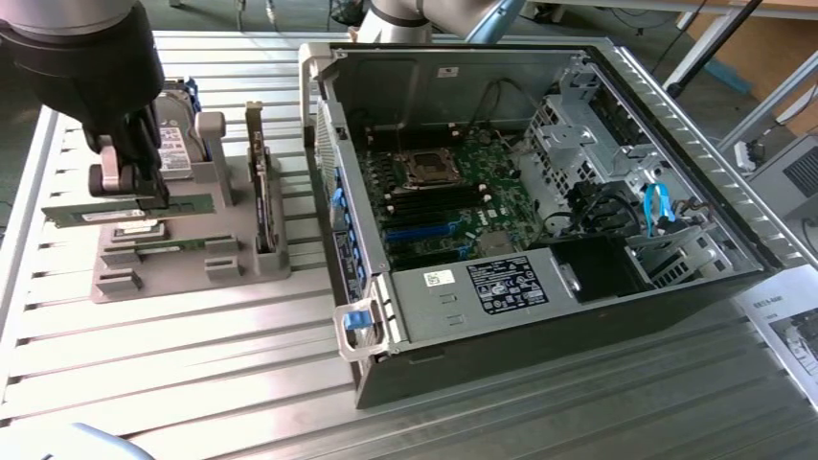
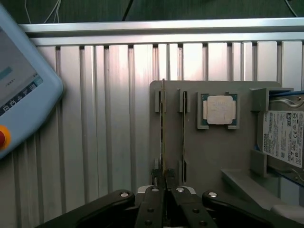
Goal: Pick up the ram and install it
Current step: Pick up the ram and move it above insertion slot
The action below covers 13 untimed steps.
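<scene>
Ram (image 2: 163, 133) hung on edge above grey holder (image 2: 213, 156), on exterior view's left. You had gripper (image 2: 164, 187) clamped on it, pinching both faces. Ram was clear of slot. Second stick (image 2: 184, 128) below, parallel. Processor chip (image 2: 220, 109) and hard drive (image 2: 285, 137) farther along holder. Open computer case (image 1: 422, 77) well apart, on exterior view's right.

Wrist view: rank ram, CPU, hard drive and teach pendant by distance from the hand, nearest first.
1. ram: clamped edge-on in the hand.
2. CPU: in its recess on the grey holder.
3. hard drive: at the holder's edge, beyond the CPU.
4. teach pendant: off the holder, across the slatted table, on the opposite side.
</scene>
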### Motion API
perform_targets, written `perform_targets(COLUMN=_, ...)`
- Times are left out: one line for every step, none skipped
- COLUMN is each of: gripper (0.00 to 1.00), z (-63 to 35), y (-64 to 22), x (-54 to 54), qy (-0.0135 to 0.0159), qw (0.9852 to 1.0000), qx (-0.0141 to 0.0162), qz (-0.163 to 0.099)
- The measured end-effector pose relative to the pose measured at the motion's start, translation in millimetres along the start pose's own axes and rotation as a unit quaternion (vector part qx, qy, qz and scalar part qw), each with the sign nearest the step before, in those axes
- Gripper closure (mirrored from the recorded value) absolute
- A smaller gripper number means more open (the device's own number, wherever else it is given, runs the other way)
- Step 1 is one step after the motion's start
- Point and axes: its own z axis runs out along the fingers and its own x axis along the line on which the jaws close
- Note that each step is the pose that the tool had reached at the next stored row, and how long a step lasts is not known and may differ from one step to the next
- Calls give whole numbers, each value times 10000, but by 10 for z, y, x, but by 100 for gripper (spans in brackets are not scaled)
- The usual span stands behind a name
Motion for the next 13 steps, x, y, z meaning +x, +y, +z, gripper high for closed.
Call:
perform_targets(gripper=88, z=-21, y=1, x=1, qy=0, qw=10000, qx=0, qz=0)
perform_targets(gripper=88, z=-41, y=1, x=1, qy=0, qw=10000, qx=0, qz=0)
perform_targets(gripper=88, z=-63, y=1, x=1, qy=0, qw=10000, qx=0, qz=0)
perform_targets(gripper=88, z=-81, y=1, x=2, qy=0, qw=10000, qx=0, qz=0)
perform_targets(gripper=88, z=-100, y=2, x=2, qy=0, qw=10000, qx=0, qz=0)
perform_targets(gripper=88, z=-118, y=2, x=2, qy=0, qw=10000, qx=0, qz=0)
perform_targets(gripper=88, z=-135, y=2, x=3, qy=0, qw=10000, qx=0, qz=0)
perform_targets(gripper=88, z=-150, y=2, x=3, qy=0, qw=10000, qx=0, qz=0)
perform_targets(gripper=88, z=-160, y=2, x=3, qy=0, qw=10000, qx=0, qz=0)
perform_targets(gripper=88, z=-174, y=2, x=4, qy=0, qw=10000, qx=1, qz=0)
perform_targets(gripper=88, z=-192, y=3, x=4, qy=0, qw=10000, qx=0, qz=0)
perform_targets(gripper=88, z=-209, y=3, x=4, qy=0, qw=10000, qx=0, qz=0)
perform_targets(gripper=88, z=-224, y=3, x=5, qy=0, qw=10000, qx=0, qz=0)
